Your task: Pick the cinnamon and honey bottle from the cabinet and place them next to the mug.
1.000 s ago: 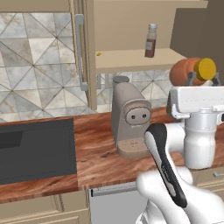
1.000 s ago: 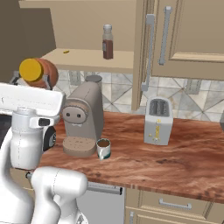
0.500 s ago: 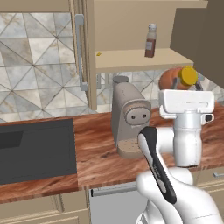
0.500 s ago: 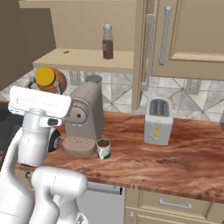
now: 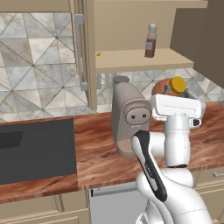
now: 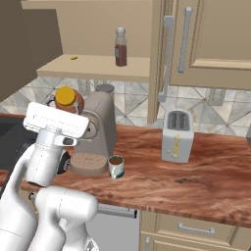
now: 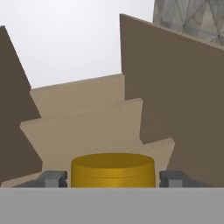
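Here, no readable writing was seen. The honey bottle (image 7: pixel 113 169) (yellow lid up) was gripped between the fingers (image 7: pixel 53 178), held above the table (image 6: pixel 196 181) beside the coffee machine (image 5: pixel 129 118). The cinnamon (image 6: pixel 120 47) was left on the cabinet (image 6: pixel 93 66) shelf. The mug (image 6: pixel 116 166), holding dark liquid, was seen from the right.

Even, bright rendered light with no glare. Soft shadow lies under the shelf (image 5: pixel 144 60) and inside the cabinet (image 6: pixel 98 29). Everything is sharp, without blur or edge distortion.
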Controlling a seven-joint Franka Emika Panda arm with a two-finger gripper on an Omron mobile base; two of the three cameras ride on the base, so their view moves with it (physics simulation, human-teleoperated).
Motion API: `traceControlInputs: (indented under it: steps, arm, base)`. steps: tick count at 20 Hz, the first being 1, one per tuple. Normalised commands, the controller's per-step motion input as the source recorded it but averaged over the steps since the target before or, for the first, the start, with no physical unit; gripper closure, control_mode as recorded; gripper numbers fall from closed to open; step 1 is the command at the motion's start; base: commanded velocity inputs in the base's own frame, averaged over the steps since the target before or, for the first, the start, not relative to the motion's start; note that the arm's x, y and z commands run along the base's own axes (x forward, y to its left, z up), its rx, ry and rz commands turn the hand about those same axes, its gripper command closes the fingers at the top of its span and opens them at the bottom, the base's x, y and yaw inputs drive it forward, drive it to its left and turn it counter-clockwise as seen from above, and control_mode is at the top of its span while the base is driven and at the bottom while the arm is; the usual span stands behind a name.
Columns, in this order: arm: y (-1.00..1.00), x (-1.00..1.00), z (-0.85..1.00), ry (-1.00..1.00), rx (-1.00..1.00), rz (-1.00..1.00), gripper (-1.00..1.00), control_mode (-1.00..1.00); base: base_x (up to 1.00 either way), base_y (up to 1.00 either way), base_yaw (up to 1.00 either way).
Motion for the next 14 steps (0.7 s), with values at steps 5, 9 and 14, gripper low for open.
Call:
traceControlInputs:
  steps: [5, 9, 14]
  arm:
    - [-0.61, -1.0, -0.73, 0.06, 0.0, 0.0, 1.0, -1.0]
    - [-0.71, -1.0, -0.96, 0.14, 0.0, 0.0, 1.0, -1.0]
    - [-0.87, -1.0, -0.95, 0.15, 0.0, 0.0, 1.0, -1.0]
  base:
    - [0.0, 0.0, 0.0]
    - [0.0, 0.0, 0.0]
    - [0.0, 0.0, 0.0]
